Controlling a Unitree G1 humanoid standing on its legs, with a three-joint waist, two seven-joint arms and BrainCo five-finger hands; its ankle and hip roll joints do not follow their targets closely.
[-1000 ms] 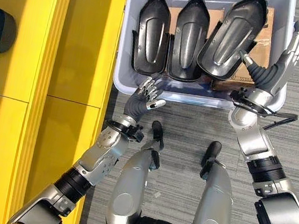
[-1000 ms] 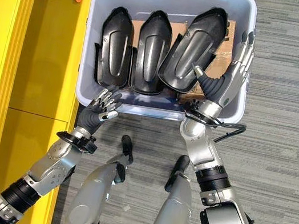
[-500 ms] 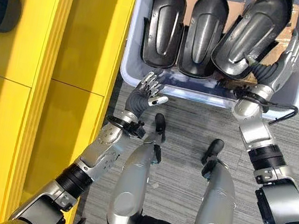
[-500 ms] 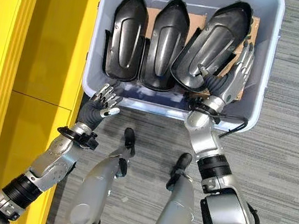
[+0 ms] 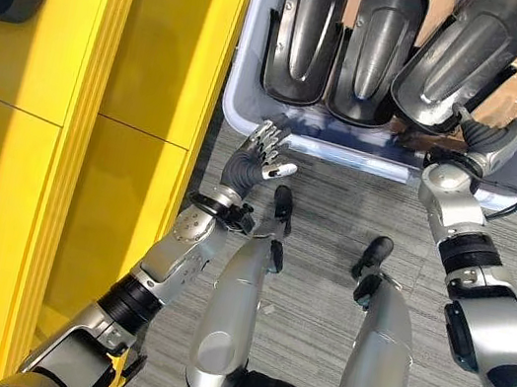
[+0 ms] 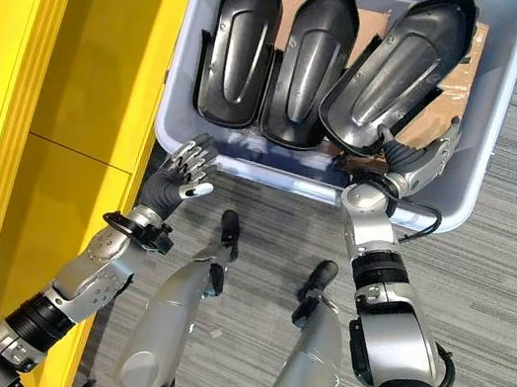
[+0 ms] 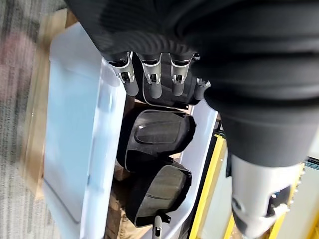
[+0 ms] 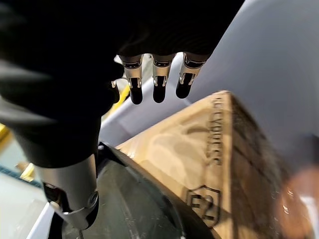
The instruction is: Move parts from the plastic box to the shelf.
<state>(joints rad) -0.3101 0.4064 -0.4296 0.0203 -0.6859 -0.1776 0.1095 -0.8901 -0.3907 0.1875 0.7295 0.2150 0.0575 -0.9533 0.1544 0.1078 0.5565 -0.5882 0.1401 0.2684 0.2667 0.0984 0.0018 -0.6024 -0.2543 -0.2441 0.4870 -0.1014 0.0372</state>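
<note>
- Left eye view: three black moulded parts (image 5: 312,33) lie side by side in the grey plastic box (image 5: 245,101); the yellow shelf (image 5: 100,126) runs along the robot's left.
- Right eye view: left hand (image 6: 186,169) hovers outside the box's near-left corner, fingers loosely spread, holding nothing.
- Left wrist view: fingers relaxed, over the box's rim.
- Right wrist view: right hand (image 8: 149,79), fingers straight, reaches inside the box beside the tilted part (image 6: 406,69) on cardboard (image 8: 199,154). Best to slide the fingers under its edge before curling.
</note>
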